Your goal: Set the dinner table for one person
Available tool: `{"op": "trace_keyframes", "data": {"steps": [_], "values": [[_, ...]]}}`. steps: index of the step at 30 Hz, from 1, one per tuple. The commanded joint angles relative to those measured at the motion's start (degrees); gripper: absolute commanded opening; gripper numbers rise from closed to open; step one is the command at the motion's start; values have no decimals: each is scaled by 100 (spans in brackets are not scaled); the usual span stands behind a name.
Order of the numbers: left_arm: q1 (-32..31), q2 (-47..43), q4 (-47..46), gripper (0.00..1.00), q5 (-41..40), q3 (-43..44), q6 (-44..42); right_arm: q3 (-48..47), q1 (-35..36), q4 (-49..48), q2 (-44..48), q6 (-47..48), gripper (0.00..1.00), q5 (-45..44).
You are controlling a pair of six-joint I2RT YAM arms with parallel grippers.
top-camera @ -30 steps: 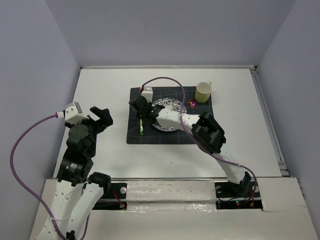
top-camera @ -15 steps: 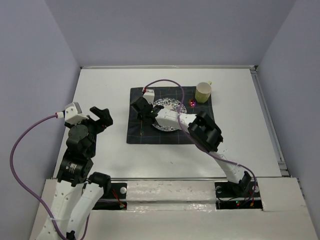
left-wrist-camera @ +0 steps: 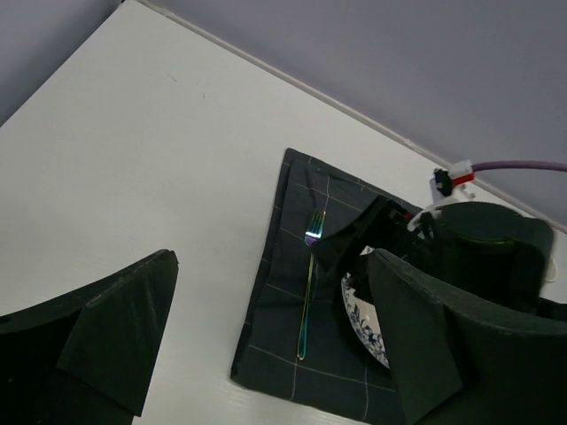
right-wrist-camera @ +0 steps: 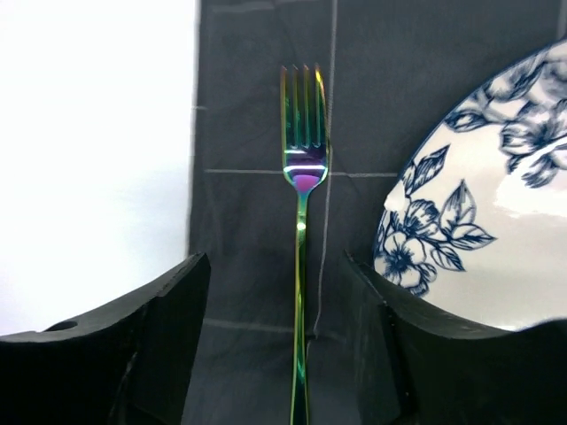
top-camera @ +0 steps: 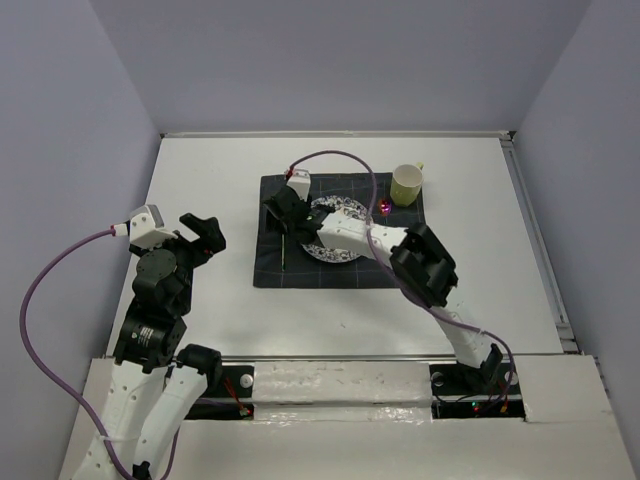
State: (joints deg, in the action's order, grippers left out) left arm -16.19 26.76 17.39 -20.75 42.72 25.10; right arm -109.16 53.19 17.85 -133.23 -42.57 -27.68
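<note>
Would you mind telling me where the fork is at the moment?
In the top view the fork lies on the left part of the dark checked cloth, just left of the flowered plate, tines pointing away from the arms' bases.

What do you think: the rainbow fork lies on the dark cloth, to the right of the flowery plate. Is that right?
Not quite. The fork does lie on the cloth, but it is to the left of the plate, not the right. The right wrist view shows this best, and the top view agrees.
</note>
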Motion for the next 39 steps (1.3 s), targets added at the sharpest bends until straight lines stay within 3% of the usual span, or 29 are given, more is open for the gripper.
{"op": "trace_keyframes", "data": {"steps": [1,4,8,12,17,20,23,27,34,39], "values": [[-8,22,-271,99,27,-36,-76,254,95,-422,1280,388,72,-79],[36,-22,-297,99,159,-62,-93,895,279,-869,2088,705,76,17],[28,-57,-429,99,492,-88,-155,2098,560,-1441,3368,1083,89,-237],[36,-171,-727,99,1553,-194,-356,3768,684,-2327,4909,1549,94,-72],[28,-110,-1061,99,2793,-264,-787,5770,684,-2487,7356,1831,100,-27],[28,-66,-1158,99,3094,-290,-884,6615,684,-2479,8494,1866,100,114],[28,-48,-1211,99,3340,-308,-884,6961,684,-2313,9585,1875,100,175],[10,-163,-1518,99,3824,-361,-858,6743,684,-1016,10053,1647,100,-97],[-95,-75,-2327,99,4816,-326,-550,6671,684,-879,11010,1919,100,-298],[-139,-84,-2573,99,4765,-387,-577,6847,684,-862,11345,1866,100,-414]]}}
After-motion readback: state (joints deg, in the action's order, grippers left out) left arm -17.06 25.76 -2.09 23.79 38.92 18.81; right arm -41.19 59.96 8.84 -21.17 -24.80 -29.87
